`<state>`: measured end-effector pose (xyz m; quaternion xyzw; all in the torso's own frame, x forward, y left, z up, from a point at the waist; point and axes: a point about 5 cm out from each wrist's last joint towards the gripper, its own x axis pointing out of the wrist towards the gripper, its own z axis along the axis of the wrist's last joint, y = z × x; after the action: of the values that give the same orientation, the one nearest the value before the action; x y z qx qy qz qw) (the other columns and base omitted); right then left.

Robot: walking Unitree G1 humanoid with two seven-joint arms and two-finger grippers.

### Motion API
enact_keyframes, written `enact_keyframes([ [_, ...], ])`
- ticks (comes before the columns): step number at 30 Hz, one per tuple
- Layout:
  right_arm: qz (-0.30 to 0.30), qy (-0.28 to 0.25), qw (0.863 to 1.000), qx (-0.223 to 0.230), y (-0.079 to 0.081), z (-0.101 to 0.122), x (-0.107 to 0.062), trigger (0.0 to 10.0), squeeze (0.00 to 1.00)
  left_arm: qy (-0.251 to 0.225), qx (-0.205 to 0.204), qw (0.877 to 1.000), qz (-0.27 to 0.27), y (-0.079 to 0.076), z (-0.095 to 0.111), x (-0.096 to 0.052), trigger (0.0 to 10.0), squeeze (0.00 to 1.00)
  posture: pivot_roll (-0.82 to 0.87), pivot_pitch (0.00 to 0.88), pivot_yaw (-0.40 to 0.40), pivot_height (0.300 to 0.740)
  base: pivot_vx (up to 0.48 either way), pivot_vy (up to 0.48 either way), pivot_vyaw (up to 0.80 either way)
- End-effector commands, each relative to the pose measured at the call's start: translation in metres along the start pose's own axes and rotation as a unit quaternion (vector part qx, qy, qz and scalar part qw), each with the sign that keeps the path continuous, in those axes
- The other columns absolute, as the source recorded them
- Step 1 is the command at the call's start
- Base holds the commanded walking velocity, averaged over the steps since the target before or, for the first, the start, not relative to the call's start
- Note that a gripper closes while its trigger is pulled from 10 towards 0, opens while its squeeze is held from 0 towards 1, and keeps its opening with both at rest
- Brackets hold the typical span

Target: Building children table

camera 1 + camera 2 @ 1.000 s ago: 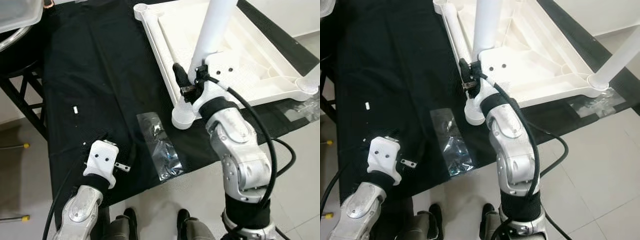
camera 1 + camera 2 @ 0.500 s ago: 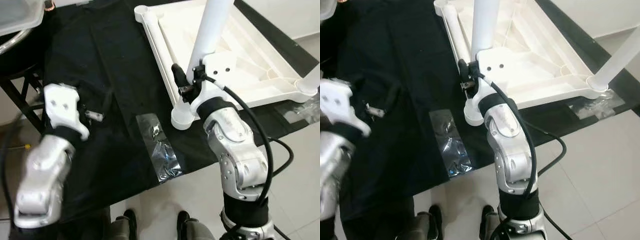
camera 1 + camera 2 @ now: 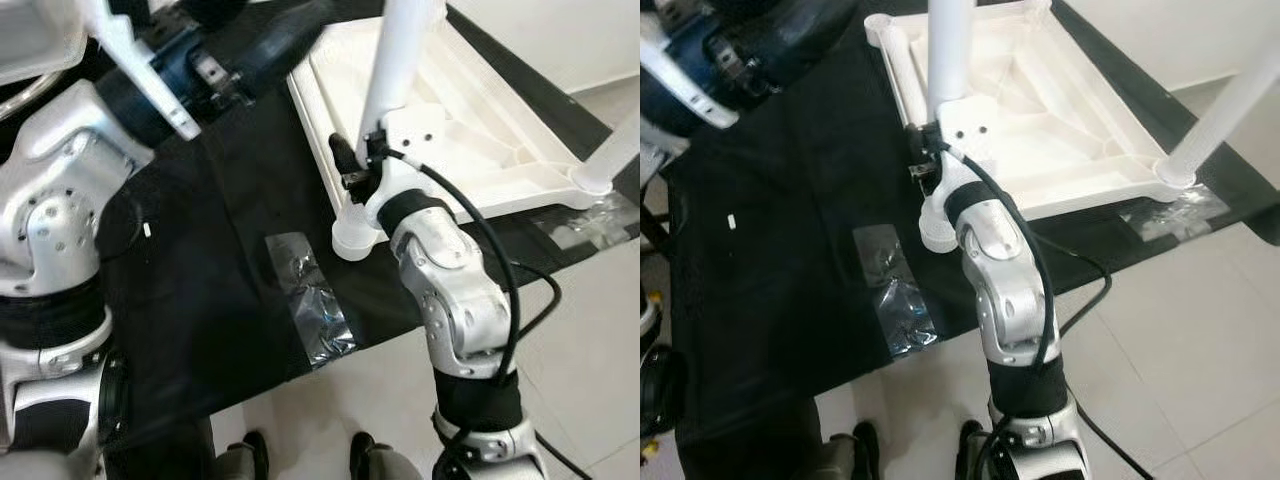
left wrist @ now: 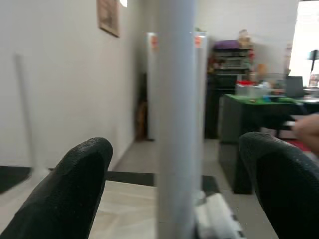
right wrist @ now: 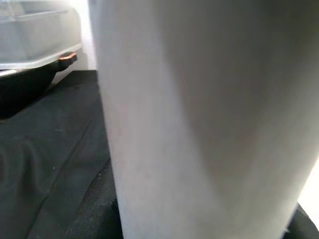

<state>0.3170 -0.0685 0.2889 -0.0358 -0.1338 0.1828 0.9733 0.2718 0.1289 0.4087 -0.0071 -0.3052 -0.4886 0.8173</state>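
We see the left end effector [image 4: 169,199], raised from low over the black cloth [image 3: 200,260], open and nearing the upright leg [image 3: 395,65] that the right end effector [image 3: 352,170] grips at the inverted tabletop [image 3: 470,130], suggesting two-handed seating.

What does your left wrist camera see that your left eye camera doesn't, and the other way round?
The left wrist view looks along the open left claw, its black fingers reaching toward the white leg. Behind is a room with a wall picture and a green-topped table. The left eye view looks down on the black cloth, the upside-down white tabletop, a clear plastic bag and the right claw low on the leg. Both include the white leg.
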Motion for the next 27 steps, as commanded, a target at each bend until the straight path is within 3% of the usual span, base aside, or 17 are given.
enact_keyframes([
  [1,0.014,0.051,0.998,0.016,0.003,-0.022,0.001,10.0,0.0,0.005,-0.014,1.0,-0.025,-0.003,-0.001,0.003,10.0,0.0,0.08,0.246,-0.008,0.74,0.0,0.0,0.0],
  [6,0.018,0.042,0.999,0.017,0.004,-0.018,0.004,10.0,0.0,0.018,-0.034,0.997,-0.061,-0.004,0.001,0.013,10.0,0.0,0.08,0.241,-0.009,0.74,0.0,0.0,0.0],
  [10,0.026,0.039,0.999,0.023,0.008,-0.018,0.005,10.0,0.0,0.042,-0.02,0.998,-0.039,-0.002,-0.006,0.032,10.0,0.0,0.08,0.239,-0.009,0.74,0.0,0.0,0.0],
  [14,0.031,0.037,0.998,0.025,0.011,-0.017,0.006,10.0,0.0,0.041,-0.016,0.999,-0.03,0.0,-0.006,0.04,10.0,0.0,0.08,0.236,-0.008,0.74,0.0,0.0,0.0],
  [15,0.034,0.035,0.998,0.026,0.012,-0.017,0.007,10.0,0.0,0.048,0.001,0.999,-0.02,0.004,-0.006,0.045,10.0,0.0,0.08,0.235,-0.009,0.74,0.0,0.0,0.0],
  [27,0.036,0.033,0.998,0.026,0.012,-0.017,0.008,10.0,0.0,0.054,-0.011,0.998,-0.032,0.004,-0.008,0.05,10.0,0.0,0.08,0.235,-0.006,0.74,0.0,0.0,0.0],
])
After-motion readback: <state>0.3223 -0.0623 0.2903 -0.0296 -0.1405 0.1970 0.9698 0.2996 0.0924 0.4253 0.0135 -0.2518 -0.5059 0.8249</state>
